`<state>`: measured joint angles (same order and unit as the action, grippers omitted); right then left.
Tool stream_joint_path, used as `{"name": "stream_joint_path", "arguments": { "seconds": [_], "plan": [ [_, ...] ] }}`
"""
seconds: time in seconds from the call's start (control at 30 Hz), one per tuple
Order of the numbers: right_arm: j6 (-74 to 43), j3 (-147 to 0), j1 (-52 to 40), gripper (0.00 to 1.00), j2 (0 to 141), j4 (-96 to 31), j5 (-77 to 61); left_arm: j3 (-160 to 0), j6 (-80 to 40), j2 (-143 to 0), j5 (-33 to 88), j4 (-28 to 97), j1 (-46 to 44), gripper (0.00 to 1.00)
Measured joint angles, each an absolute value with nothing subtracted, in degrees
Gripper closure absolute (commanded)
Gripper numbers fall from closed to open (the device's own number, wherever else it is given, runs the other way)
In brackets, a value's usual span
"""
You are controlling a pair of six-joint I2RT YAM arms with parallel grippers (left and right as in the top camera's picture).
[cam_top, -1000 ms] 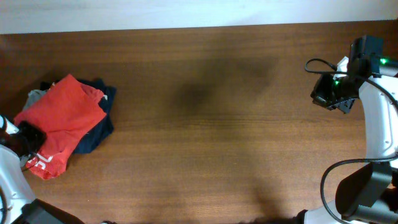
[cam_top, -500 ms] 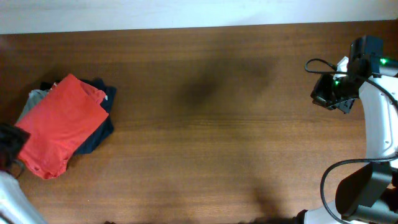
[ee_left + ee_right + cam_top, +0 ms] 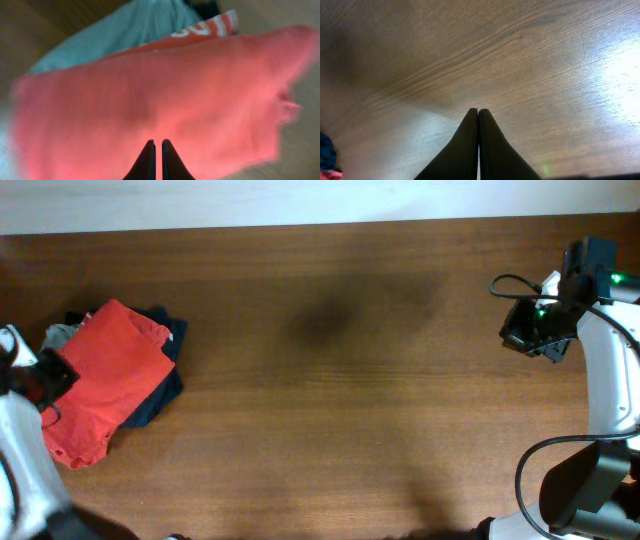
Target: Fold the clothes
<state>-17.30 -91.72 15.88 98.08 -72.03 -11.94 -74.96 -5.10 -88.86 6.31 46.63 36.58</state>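
The clothes, one orange-red T-shirt (image 3: pixel 105 380), lie folded on top of a pile at the table's left end, plain side up. The shirt fills the blurred left wrist view (image 3: pixel 150 90). My left gripper (image 3: pixel 58 375) hangs at the shirt's left edge. Its fingertips (image 3: pixel 158 143) stand nearly together over the red cloth, and I see nothing pinched between them. My right gripper (image 3: pixel 520 332) hovers far off at the right end, shut and empty (image 3: pixel 478 111) above bare wood.
Under the shirt lie a dark navy garment (image 3: pixel 162 385), a grey one (image 3: pixel 58 335) (image 3: pixel 130 30) and a red layer with white print (image 3: pixel 210 27). A black cable (image 3: pixel 510 280) loops by the right arm. The wooden table (image 3: pixel 340 400) spans the view.
My left gripper swung out to the shirt's left edge and came back over the shirt's left side, its jaws closing. The white-printed corner seen a second ago is now covered. The right arm has not moved.
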Motion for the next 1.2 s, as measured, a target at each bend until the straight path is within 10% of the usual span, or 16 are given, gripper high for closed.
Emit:
{"name": "stream_joint_path", "arguments": {
  "seconds": [0.53, 0.9, 1.03, 1.13, 1.2],
  "plan": [
    [-17.34, -91.72, 15.88, 0.96, 98.08, -72.2, -11.94, -76.4, -11.57, -104.47, 5.54, 40.71, 38.24, 0.92],
    [-16.21, -91.72, 15.88, 0.94, 98.08, -71.61, -12.45, -83.37, -4.73, -95.74, 8.62, 49.63, 35.38, 0.68],
    [-12.82, -91.72, 15.88, 0.85, 97.69, -68.64, -15.53, -88.64, 1.74, -86.65, 11.25, 56.4, 30.98, 0.52],
    [-9.28, -91.72, 15.88, 0.78, 95.02, -66.17, -18.65, -91.64, 4.99, -78.7, 12.25, 62.22, 27.57, 0.01],
    [-6.79, -91.72, 15.86, 0.73, 91.35, -64.99, -20.53, -92.31, 6.0, -73.89, 12.19, 64.34, 26.52, 0.01]
  ]
}}
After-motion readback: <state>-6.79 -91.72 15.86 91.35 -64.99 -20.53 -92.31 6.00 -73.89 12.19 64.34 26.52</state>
